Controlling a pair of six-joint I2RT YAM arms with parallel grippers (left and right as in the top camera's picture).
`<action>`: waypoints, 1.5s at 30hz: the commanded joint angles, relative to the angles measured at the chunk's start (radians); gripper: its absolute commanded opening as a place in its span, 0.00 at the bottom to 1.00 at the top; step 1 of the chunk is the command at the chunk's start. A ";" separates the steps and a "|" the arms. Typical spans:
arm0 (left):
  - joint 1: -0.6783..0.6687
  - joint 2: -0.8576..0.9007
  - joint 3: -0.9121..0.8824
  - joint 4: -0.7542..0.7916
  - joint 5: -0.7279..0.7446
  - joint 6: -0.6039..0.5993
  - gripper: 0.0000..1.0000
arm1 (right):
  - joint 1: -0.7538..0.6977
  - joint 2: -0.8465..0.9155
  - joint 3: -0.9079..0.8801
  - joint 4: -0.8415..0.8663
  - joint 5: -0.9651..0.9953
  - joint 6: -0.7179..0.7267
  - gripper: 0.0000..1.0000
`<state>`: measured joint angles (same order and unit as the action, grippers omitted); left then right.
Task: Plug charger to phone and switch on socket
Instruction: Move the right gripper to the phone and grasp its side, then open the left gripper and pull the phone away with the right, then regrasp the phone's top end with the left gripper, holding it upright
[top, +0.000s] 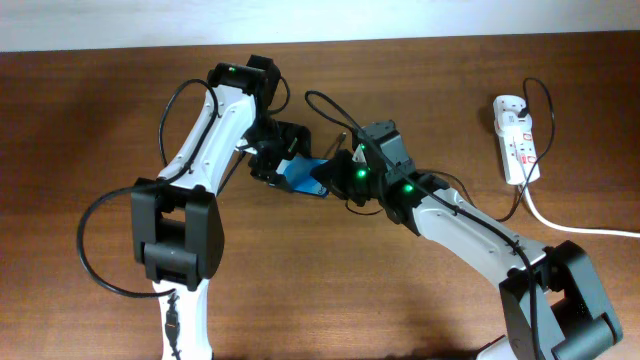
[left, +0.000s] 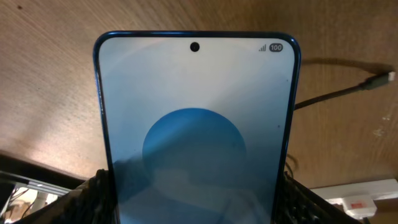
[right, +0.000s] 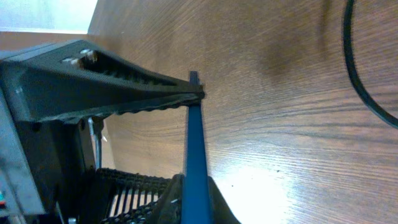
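Left pincer (left: 196, 205) pinches the phone (left: 196, 112), long axis pointing straight out from its jaws, lower end hidden; right pincer (right: 186, 143) faces its thin edge, grip cannot be told

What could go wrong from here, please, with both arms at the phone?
The left tool grips the phone at its lower end, so its fingers may block the port. The right tool crowds the phone; the two could collide. The charger plug lies loose on the table, unheld.
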<state>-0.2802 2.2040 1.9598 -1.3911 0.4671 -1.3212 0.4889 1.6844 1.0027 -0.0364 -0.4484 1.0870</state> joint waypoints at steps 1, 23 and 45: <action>0.000 0.006 0.021 -0.005 0.007 0.012 0.00 | 0.009 0.007 0.004 -0.007 0.009 -0.034 0.04; 0.010 0.006 0.021 0.027 0.014 0.237 0.99 | -0.063 0.005 0.005 0.001 -0.032 -0.062 0.04; 0.182 0.006 0.021 0.447 0.753 0.888 0.99 | -0.477 -0.409 -0.205 0.318 -0.085 0.267 0.04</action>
<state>-0.0994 2.2040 1.9636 -0.9699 1.1343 -0.4522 -0.0189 1.2823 0.8501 0.1886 -0.5594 1.1496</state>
